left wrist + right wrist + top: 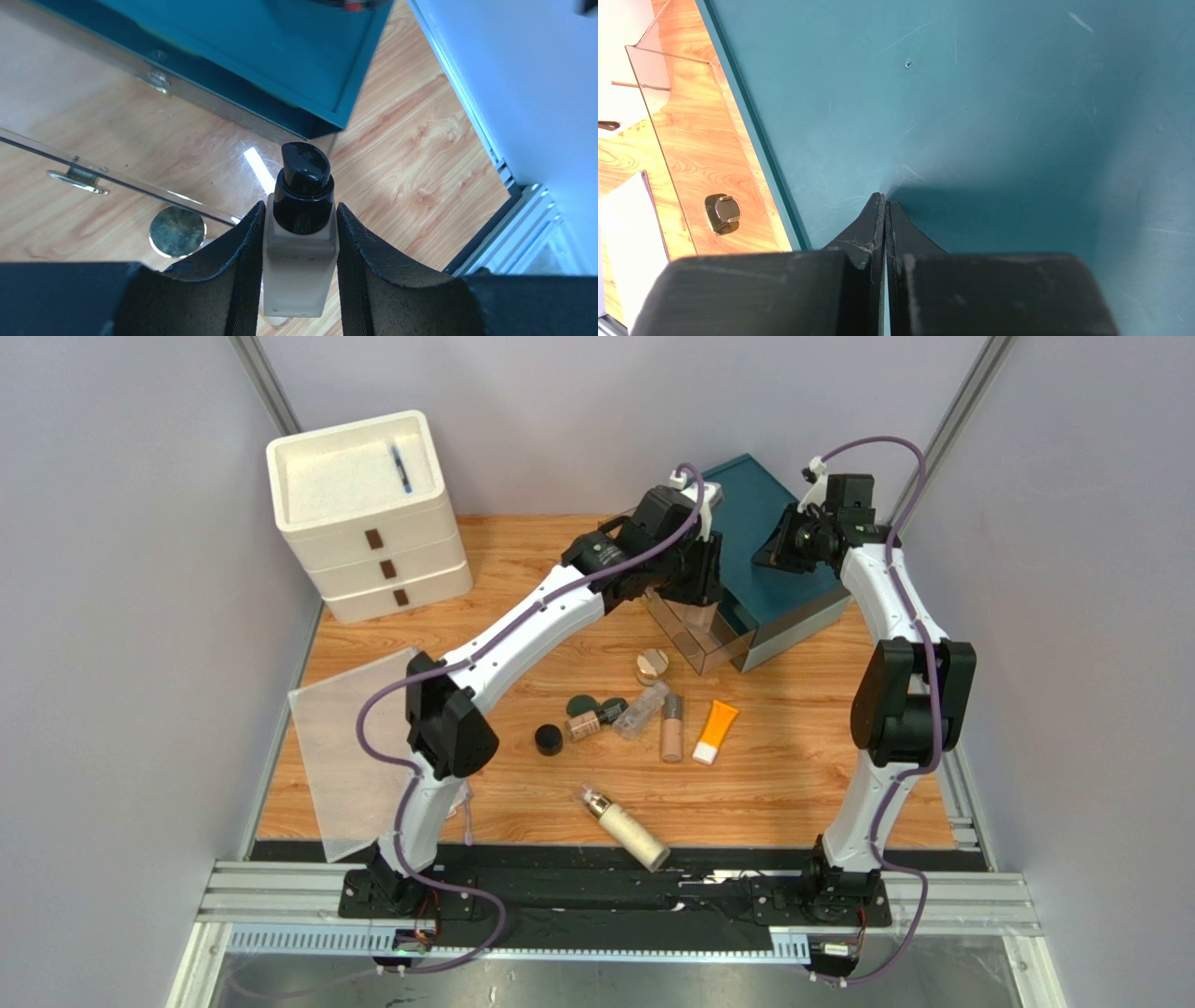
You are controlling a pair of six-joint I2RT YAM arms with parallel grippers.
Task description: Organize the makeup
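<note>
Between the pads of my left gripper (300, 217), I am squeezing the beige bottle (298, 273) by its body, the clear drawer (126, 180) rim close beside; releasing early, I am risking it toppling outside.

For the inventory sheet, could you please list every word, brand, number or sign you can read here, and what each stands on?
None can be read in any view.
Beige bottle in the left gripper: the side shown bears no print.
Orange tube and cream pump bottle: any print is too small to tell.
Teal box: scratches only, no lettering.
</note>
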